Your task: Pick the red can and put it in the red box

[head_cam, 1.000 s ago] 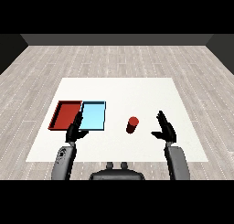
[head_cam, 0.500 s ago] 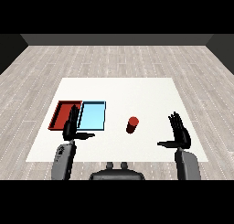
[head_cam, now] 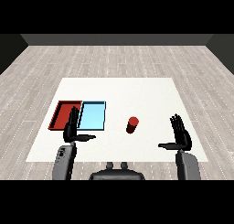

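Observation:
The red can [head_cam: 132, 125] stands upright on the white table [head_cam: 137, 90], right of the trays. A red tray [head_cam: 61, 115] lies at the left, with the light blue tray [head_cam: 93, 115] touching its right side. My right hand [head_cam: 179, 135] is open, fingers straight and thumb pointing left, well to the right of the can and a little nearer to me. My left hand [head_cam: 71, 129] is open too, raised over the near edge where the two trays meet, and it hides part of that edge.
Bare white table surface spreads behind the can and trays and between my two hands. The table's near edge runs just below both forearms. Grey wood floor surrounds the table.
My right hand moved outward to the right and slightly nearer to me, away from the can. The left hand shifted a little left. The can and trays stayed put.

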`<state>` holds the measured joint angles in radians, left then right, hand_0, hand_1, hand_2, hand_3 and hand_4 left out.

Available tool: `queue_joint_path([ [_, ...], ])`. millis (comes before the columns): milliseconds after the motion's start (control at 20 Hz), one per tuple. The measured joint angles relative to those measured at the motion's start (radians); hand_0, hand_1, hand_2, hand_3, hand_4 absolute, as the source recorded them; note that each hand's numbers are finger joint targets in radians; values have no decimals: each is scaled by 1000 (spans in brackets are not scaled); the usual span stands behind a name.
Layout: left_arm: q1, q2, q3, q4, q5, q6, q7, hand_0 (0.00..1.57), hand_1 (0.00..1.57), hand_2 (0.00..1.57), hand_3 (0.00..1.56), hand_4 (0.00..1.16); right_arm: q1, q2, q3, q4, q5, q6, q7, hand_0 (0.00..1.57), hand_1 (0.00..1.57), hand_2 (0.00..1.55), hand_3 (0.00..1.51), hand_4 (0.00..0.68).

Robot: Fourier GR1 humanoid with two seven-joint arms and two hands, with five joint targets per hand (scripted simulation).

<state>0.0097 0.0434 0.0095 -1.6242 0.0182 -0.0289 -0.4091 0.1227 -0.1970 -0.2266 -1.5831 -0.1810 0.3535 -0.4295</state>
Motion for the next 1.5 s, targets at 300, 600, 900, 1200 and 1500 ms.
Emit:
queue_joint_path([
  [300, -18, 3, 17, 32, -4, 4, -20, 0, 0, 0, 0, 0, -21, 4, -7, 1, 9, 13, 24, 0, 0, 0, 0, 0],
  [600, -52, 9, 35, 48, 4, 6, -3, 0, 0, 0, 0, 0, -76, 32, 11, 18, 4, 2, 69, 0, 0, 0, 0, 0],
  [900, -18, 14, 42, 64, 4, -7, -45, 0, 0, 0, 0, 0, -154, 53, 31, 86, -1, -16, 116, 0, 0, 0, 0, 0],
  [1200, -33, 6, 38, 36, 10, 3, -2, 0, 0, 0, 0, 0, -181, 87, 56, 136, -5, -32, 123, 0, 0, 0, 0, 0],
  [1500, -41, 7, 46, 37, 21, 0, 10, 0, 0, 0, 0, 0, -235, 117, 79, 233, 5, -49, 91, 0, 0, 0, 0, 0],
])
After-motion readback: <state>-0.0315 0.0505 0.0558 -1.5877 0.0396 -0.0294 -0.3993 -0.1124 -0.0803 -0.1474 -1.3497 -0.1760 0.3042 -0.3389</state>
